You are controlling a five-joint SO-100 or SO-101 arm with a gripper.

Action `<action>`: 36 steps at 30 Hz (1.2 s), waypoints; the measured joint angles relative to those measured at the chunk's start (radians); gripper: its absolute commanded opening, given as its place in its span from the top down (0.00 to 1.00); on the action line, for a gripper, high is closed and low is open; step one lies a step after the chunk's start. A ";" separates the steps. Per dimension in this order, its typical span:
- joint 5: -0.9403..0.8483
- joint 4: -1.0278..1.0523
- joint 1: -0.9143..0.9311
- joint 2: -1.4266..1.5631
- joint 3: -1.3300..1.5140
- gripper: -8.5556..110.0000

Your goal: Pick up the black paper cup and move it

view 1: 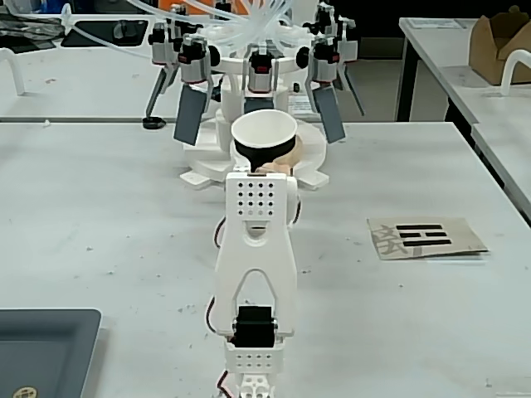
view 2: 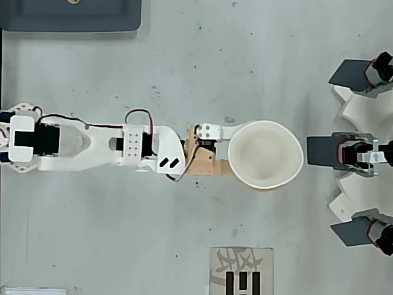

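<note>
The black paper cup stands upright with its white inside facing up, past the end of the arm; only a band of black wall shows under its rim in the fixed view. From overhead the cup has a slightly oval rim. My gripper hugs the cup's sides, and a tan finger peeks out at the rim's lower edge. The fingertips are mostly hidden under the cup. In the fixed view the gripper sits just below the cup. Whether the cup rests on the table cannot be told.
Just beyond the cup stands a white device with several dark paddles pointing at it. A grey tray lies beside the arm's base. A paper card with black marks lies to the right in the fixed view.
</note>
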 measured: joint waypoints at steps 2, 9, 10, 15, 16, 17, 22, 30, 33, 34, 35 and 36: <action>0.000 0.000 0.000 0.000 0.000 0.87; 0.000 0.017 0.000 0.000 0.000 0.87; 0.000 0.017 0.000 0.000 0.000 0.87; 0.000 0.020 0.000 0.000 0.000 0.88; 0.000 0.029 0.000 0.000 0.000 0.88; 0.000 0.038 0.000 0.000 0.000 0.88; 0.000 0.054 0.000 0.000 0.000 0.87; -0.011 0.054 0.000 0.000 0.000 0.87; -0.012 0.054 0.000 0.000 0.000 0.87; -0.012 0.054 0.000 0.000 0.000 0.87; -0.012 0.054 0.000 0.000 0.000 0.87; -0.014 0.054 0.000 0.000 0.000 0.87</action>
